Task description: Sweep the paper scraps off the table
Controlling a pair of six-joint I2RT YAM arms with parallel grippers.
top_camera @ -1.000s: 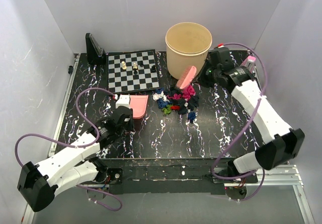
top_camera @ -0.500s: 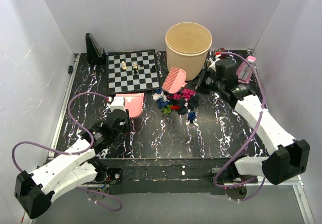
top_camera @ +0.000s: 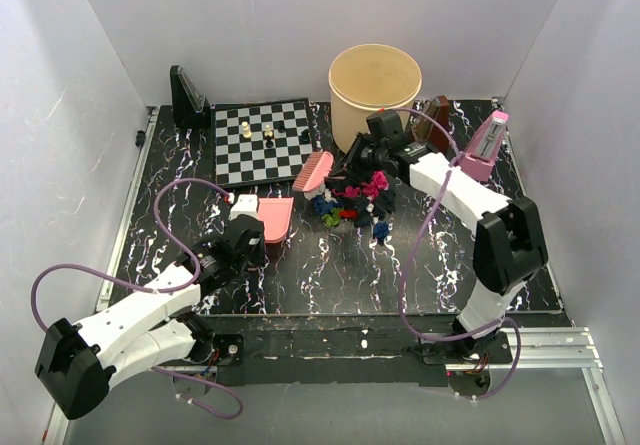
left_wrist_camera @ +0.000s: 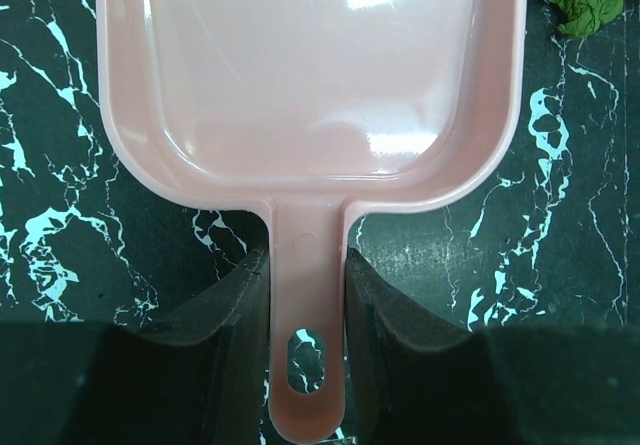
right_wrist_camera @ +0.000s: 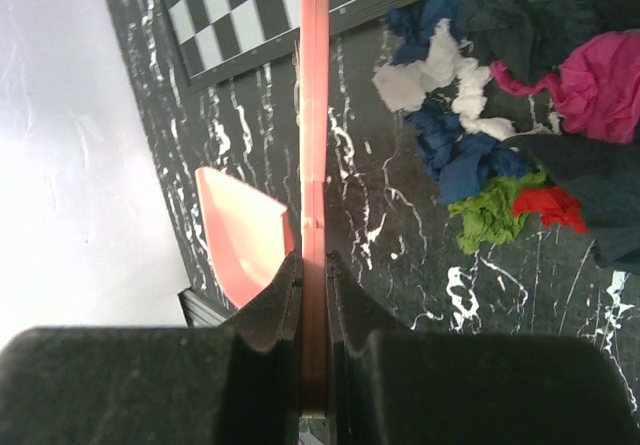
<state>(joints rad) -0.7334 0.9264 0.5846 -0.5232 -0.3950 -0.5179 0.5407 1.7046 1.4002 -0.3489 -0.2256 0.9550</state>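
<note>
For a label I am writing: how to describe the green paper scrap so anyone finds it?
Find the round beige bucket at the back of the black marbled table. In front lies a pile of crumpled paper scraps; at its near-left edge sits the green scrap, the only green one.

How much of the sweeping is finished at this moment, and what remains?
Both tools are picked up: the left claw grips the dustpan handle, and the right claw grips the brush. The brush is beside the paper scraps. The dustpan looks empty, and every scrap lies on the table, unswept.
</note>
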